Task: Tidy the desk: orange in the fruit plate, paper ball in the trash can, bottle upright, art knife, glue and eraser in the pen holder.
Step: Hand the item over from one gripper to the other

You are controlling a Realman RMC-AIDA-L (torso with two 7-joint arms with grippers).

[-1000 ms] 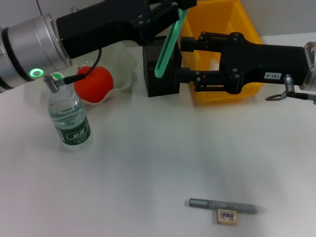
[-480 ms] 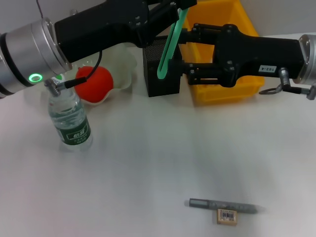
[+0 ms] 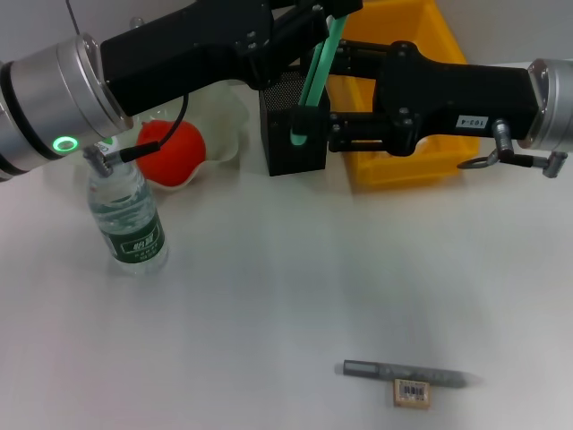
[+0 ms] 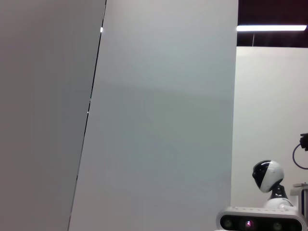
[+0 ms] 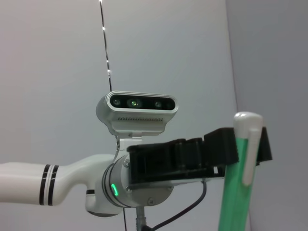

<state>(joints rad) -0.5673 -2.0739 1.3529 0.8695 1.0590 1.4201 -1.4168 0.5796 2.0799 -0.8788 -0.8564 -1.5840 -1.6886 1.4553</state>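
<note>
The green art knife (image 3: 320, 55) is held near its top by my left gripper (image 3: 315, 16), which is shut on it. Its lower end hangs in the air above the black pen holder (image 3: 288, 134). My right gripper (image 3: 333, 100) stands open around the art knife's lower end. In the right wrist view the art knife (image 5: 237, 197) rises between the left gripper's (image 5: 243, 147) black fingers. The orange (image 3: 170, 152) lies in the white fruit plate (image 3: 224, 112). The bottle (image 3: 127, 215) stands upright. The grey glue (image 3: 407, 372) and the eraser (image 3: 412, 392) lie on the desk in front. The paper ball is out of view.
The yellow trash can (image 3: 421, 27) stands behind the right arm, right of the pen holder. The left wrist view shows a wall, my right arm's wrist camera and another robot (image 4: 267, 175) far off. White desk surface stretches between the bottle and the glue.
The right gripper has moved left to the art knife's lower end. The left gripper has brought the art knife more upright.
</note>
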